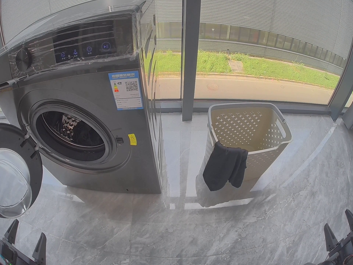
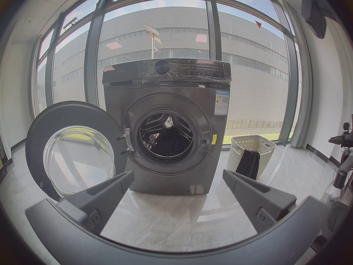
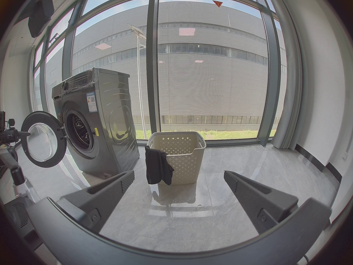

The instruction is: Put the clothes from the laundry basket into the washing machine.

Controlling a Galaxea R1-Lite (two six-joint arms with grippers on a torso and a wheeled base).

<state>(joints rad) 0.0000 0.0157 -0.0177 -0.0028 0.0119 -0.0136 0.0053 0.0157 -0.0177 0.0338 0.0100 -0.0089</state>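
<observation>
A grey front-loading washing machine point(image 1: 88, 92) stands at the left with its round door point(image 1: 16, 173) swung open; dark clothing lies in its drum point(image 1: 73, 133). To its right a cream laundry basket point(image 1: 264, 144) stands on the floor, with a black garment point(image 1: 225, 164) draped over its near rim. My left gripper point(image 1: 25, 238) is low at the front left, open and empty. My right gripper point(image 1: 340, 227) is low at the front right, also open and empty. Both are well short of the basket. The basket point(image 3: 184, 155) and black garment point(image 3: 157, 166) face the right wrist view; the drum point(image 2: 165, 138) faces the left wrist view.
A glass wall with a grey pillar point(image 1: 191, 48) runs behind machine and basket. Polished grey floor point(image 1: 206, 232) spreads wide in front of both. The open door juts out toward my left arm.
</observation>
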